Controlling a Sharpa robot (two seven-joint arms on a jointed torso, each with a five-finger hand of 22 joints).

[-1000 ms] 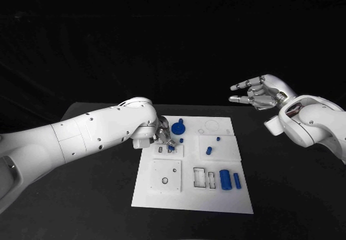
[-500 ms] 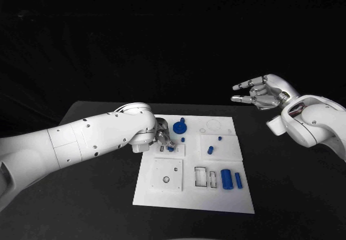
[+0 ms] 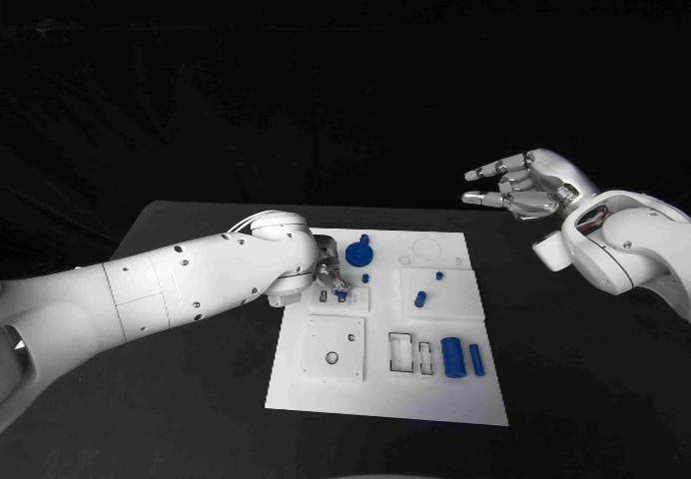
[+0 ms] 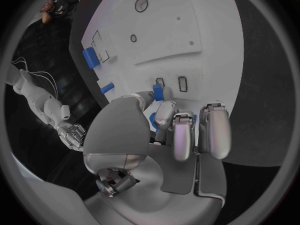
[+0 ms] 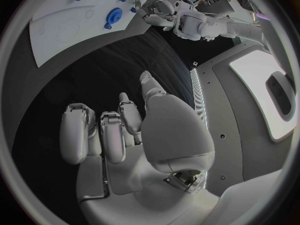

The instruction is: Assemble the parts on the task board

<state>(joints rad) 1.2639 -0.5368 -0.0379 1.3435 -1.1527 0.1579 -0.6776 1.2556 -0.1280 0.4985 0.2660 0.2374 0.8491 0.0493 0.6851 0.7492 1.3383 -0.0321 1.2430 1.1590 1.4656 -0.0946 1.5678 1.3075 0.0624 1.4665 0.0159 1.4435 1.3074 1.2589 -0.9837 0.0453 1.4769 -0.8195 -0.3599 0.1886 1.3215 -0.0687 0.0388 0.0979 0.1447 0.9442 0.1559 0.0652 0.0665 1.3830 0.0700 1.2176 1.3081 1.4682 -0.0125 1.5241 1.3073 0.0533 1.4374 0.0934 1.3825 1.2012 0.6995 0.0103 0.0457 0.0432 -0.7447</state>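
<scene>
**Assembly under way, several parts still loose on the board**

The task board (image 3: 388, 329) lies in the middle of the black table (image 3: 173, 379), and everything below is placed relative to it.

The left hand (image 3: 326, 271) is low over the board's far-left quarter, fingers curled down around a small blue peg (image 4: 158, 92) that it pinches just beside two narrow slots (image 4: 171, 83). Whether the peg's tip has entered a slot is hard to judge, since the fingers hide the contact. I read this as an insertion in progress, not finished.

The right hand (image 3: 515, 184) is raised well clear of the board, beyond its far-right corner, fingers apart and holding nothing.

What seems done: a blue gear (image 3: 357, 249) sits at the board's far edge, apparently seated, with a small blue stud (image 3: 364, 278) just nearer.

What seems left: a short blue piece (image 3: 417, 298) lies on the board's right-middle plate, and two blue cylinders (image 3: 461, 358) lie side by side at the near-right. The rectangular pockets (image 3: 406, 354) just beside them look unfilled, as do the holes in the near-left plate (image 3: 332, 351).
</scene>
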